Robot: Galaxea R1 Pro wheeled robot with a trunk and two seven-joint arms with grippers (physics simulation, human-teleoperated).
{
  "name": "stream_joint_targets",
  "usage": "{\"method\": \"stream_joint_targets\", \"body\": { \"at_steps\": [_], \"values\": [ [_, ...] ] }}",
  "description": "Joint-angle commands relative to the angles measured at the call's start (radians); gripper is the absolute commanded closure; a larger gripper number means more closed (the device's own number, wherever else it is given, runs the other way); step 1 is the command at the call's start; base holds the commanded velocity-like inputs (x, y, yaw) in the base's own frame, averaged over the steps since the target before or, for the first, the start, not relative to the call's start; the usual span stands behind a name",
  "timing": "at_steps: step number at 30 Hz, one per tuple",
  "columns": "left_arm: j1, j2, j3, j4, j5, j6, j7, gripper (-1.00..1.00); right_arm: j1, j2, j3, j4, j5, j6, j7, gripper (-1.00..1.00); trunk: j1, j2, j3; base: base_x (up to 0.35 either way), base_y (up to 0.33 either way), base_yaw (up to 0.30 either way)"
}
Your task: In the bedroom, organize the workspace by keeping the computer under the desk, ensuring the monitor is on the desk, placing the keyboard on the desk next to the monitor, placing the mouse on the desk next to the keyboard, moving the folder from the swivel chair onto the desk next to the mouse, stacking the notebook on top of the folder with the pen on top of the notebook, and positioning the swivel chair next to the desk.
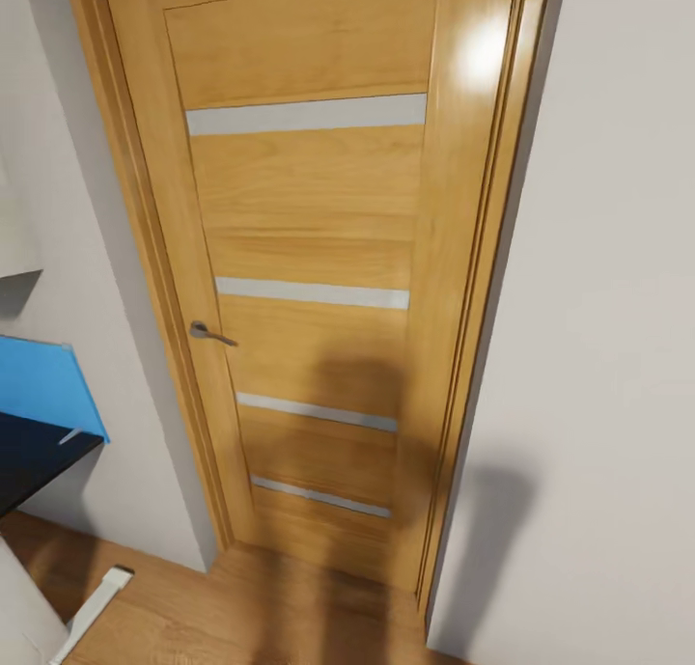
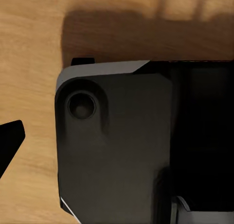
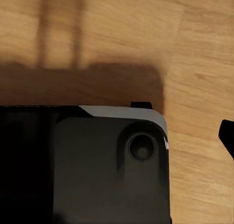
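We face a closed wooden door with pale horizontal strips and a grey lever handle, so we judge that we are in transit — turning or driving between spots, not handling anything. The step in hand looks like getting the base lined up with the workspace again.

Of the task's things, little is in sight. At the left edge of the head view sits a corner of glossy black top, which we take for the desk, and above it a bright blue flat shape (whether it is the folder or a blue panel we cannot tell). Low down there, a white bar crosses the wood floor; we cannot say what it is.

Both wrist cameras look down over the robot's dark base onto the wooden floor. A dark tip at the edge of the left wrist view may be a finger, and a similar tip shows in the right wrist view — how far either gripper is parted, or whether it carries anything, we cannot tell.

Next, we judge, the base must swing left toward the desk, bringing it ahead of both grippers.
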Motion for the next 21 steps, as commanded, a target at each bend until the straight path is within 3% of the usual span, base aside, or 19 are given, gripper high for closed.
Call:
{"method": "stream_joint_targets", "body": {
  "at_steps": [1,21],
  "values": [
    [0.0,0.0,0.0,-0.002,0.0,-0.002,0.0,-1.0,-0.001,0.0,0.0,0.001,0.0,-0.005,0.001,-1.0,0.0,-0.001,-0.001,0.0,0.0,0.263],
    [0.0,-0.015,0.003,-0.004,0.0,-0.004,0.001,-1.0,-0.001,-0.001,-0.002,-0.049,0.0,-0.013,0.0,-1.0,0.0,-0.001,-0.001,0.0,0.0,0.25]
  ]
}}
